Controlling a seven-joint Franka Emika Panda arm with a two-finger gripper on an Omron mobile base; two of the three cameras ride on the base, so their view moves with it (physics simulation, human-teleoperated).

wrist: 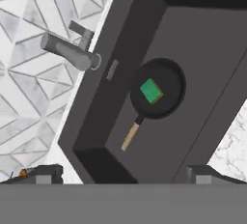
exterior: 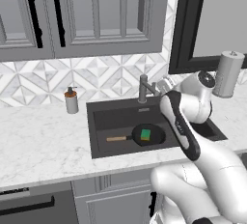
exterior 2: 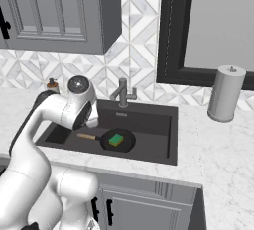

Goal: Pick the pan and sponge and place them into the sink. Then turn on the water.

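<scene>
Sink (exterior: 99, 121): rectangular dark grey basin, matte, set in white marbled counter (exterior: 43, 146). Grey metal faucet (exterior: 144, 89) at back rim. Backsplash: grey-white triangle tile; grey panelled cabinets above. Pan (exterior: 150, 135): round, black, light wood handle, flat on sink floor. Sponge (exterior: 145, 134): small green square, yellow edge, lying inside pan. Gripper (wrist: 123, 175) above sink, fingers spread wide, holding nothing.

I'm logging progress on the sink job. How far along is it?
Done: the pan lies in the sink with the sponge on it. In hand: nothing; the gripper is open and empty above the basin. Left: turning on the water; no stream runs from the faucet.
</scene>
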